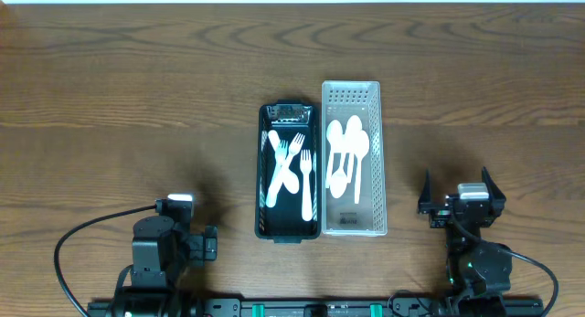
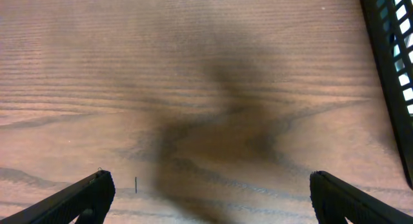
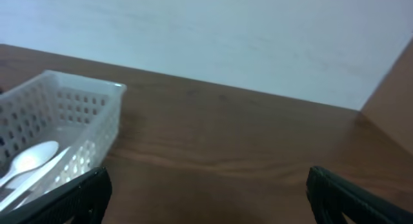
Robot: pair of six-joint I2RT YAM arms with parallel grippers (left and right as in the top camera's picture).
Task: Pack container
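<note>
A black basket (image 1: 260, 194) in the middle of the table holds three white forks (image 1: 294, 166). A clear white basket (image 1: 378, 171) next to it on the right holds several white spoons (image 1: 349, 153). My left gripper (image 1: 208, 245) is open and empty at the front left, apart from both baskets; its wrist view (image 2: 206, 195) shows bare wood and the black basket's edge (image 2: 393, 69). My right gripper (image 1: 460, 191) is open and empty at the front right; its wrist view (image 3: 206, 195) shows the white basket (image 3: 97, 114) with a spoon (image 3: 32, 157).
The wooden table (image 1: 137, 98) surrounds the baskets. A pale wall (image 3: 226, 37) rises behind the far edge. Cables trail by both arm bases at the front edge.
</note>
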